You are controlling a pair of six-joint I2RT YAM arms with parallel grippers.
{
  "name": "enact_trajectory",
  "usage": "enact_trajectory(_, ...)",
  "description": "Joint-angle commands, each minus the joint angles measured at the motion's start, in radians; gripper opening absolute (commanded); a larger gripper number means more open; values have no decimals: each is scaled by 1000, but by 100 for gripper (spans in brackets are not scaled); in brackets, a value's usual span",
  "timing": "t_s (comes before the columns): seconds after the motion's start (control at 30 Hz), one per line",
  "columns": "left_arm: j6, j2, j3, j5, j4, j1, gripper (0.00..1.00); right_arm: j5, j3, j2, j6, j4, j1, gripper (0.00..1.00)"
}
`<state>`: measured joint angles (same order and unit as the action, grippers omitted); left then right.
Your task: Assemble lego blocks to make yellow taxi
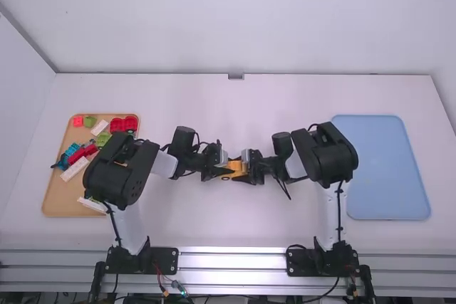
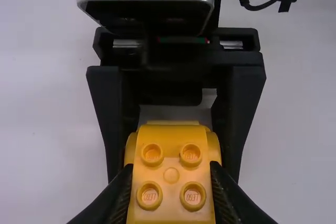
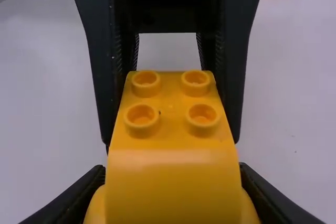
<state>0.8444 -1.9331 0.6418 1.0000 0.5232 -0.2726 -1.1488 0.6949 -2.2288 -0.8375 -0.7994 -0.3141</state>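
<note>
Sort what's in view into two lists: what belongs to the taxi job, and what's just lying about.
Belongs to the job:
yellow block piece, held between both arms
left gripper, shut on it
right gripper, also shut on it

Probably just lying about, going by colour:
red blocks, green blocks and white blocks on the tan tray
blue tray

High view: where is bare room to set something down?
Bare: table from the left gripper and right gripper to the back wall, likewise to the near rail; the blue tray. Crowded: around the gripped yellow blocks; the block-strewn tan tray.
</note>
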Motion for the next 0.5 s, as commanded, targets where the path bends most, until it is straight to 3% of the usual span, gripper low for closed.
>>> enact_trajectory(0.0,-19,-77,-71,-178,-66,-17,2,20,12,-16,30,-1,6,38)
enact_trajectory(0.47,-18,-77,55,-179,-222,-17,11,23,11,-16,29,2,6,38)
